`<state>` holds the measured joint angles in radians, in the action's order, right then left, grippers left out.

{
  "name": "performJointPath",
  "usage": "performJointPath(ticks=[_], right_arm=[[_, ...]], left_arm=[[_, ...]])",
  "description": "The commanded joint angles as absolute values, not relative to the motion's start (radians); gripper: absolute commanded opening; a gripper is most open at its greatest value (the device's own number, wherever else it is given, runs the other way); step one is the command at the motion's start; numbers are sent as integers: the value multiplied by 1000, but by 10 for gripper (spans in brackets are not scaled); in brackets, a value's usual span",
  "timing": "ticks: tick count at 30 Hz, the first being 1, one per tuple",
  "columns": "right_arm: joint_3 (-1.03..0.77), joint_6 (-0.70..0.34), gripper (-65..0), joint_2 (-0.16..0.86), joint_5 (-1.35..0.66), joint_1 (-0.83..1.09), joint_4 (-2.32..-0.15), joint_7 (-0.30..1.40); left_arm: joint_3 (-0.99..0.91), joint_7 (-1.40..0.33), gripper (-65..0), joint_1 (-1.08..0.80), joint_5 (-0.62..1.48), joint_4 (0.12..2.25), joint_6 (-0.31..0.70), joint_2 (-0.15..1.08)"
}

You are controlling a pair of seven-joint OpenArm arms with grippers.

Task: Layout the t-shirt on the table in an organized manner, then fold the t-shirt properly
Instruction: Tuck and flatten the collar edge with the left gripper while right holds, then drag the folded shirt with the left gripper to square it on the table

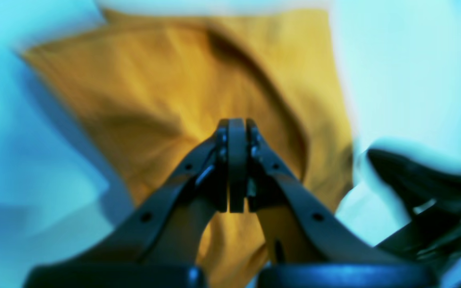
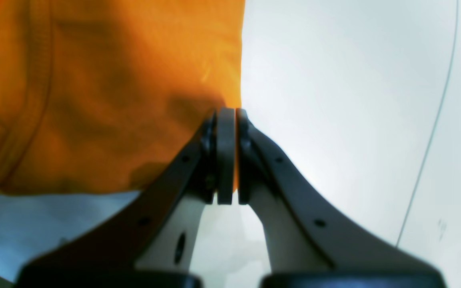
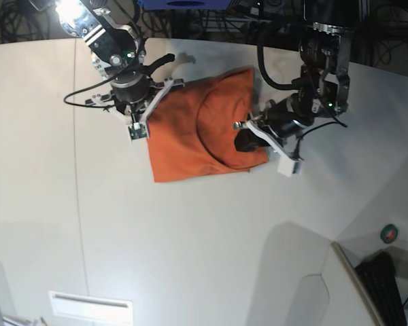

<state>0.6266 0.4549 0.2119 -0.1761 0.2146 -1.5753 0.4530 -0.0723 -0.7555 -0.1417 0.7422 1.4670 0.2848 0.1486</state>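
Your worktop (image 3: 190, 231) is a big white surface with a thin dark seam running down its left part; dark cables crowd the room behind its far edge. The t-shirt (image 3: 190, 139) lies bunched and partly doubled over mid-worktop, between both arms. Right fingers (image 2: 230, 116) are clenched empty above the shirt's edge, orange cloth showing below the pads. Left fingers (image 1: 236, 124) are clenched too, tips above the cloth; actual grasp you can't confirm, view's blurred.
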Motion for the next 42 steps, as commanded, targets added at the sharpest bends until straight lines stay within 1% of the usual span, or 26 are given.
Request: performJointPath(ticks=[1,5,6,7,8,9,10,12,13,14,16,20,28,30,31,33,34,36,37,40,42], right_arm=[[624,458,-650,214,-160,209,-1590,432],[624,458,-650,243,-163,211,-1590,432],[624,458,-650,246,-163,211,-1590,432],[624,458,-650,246,-163,211,-1590,433],[624,458,-650,246,-163,211,-1589,433],[624,458,-650,248,-163,213,-1589,433],[624,458,-650,248,-163,217,-1589,433],[624,458,-650,248,-160,220,-1589,447],[624,458,-650,248,-160,220,-1589,460],[624,458,-650,246,-160,220,-1589,470],[624,458,-650,246,-160,222,-1589,473],[624,458,-650,246,-160,225,-1589,473],[624,458,-650,246,-160,229,-1589,473],[622,458,-650,246,-160,239,-1589,473],[622,458,-650,246,-160,239,-1590,473],[622,458,-650,248,-160,242,-1590,472],[619,458,-650,251,-160,248,-1590,472],[565,458,-650,259,-163,265,-1596,469],[538,458,-650,257,-162,274,-1598,469],[456,458,-650,257,-163,282,-1598,469],[414,458,-650,262,-163,285,-1598,469]], left_arm=[[-85,-757,-650,-159,785,1494,289,165],[-91,-754,-650,-217,837,1503,292,200],[-91,-753,-597,-226,835,1495,292,203],[-93,-753,-492,-229,831,1484,294,206],[-93,-753,-403,-236,834,1472,295,206],[-93,-753,-298,-239,834,1458,311,206],[-93,-751,-207,-240,834,1442,344,206],[-94,-751,-76,-240,834,1409,423,203],[-94,-750,-30,-237,834,1389,461,202],[-94,-750,0,-232,834,1369,487,200],[-94,-727,0,-228,832,1331,506,199],[-82,-651,0,-216,832,1260,504,185],[-81,-647,0,-177,809,1164,504,139],[-81,-648,-69,-159,753,1155,504,134],[-81,-650,-128,-150,722,1144,504,127],[-82,-651,-288,-137,657,1122,504,113],[-82,-653,-382,-125,636,1115,504,111],[-81,-670,-604,-104,602,1102,504,110],[-81,-690,-650,-94,593,1102,504,111],[-79,-774,-650,-38,565,1110,504,119],[-28,-849,-650,27,506,1113,507,140]])
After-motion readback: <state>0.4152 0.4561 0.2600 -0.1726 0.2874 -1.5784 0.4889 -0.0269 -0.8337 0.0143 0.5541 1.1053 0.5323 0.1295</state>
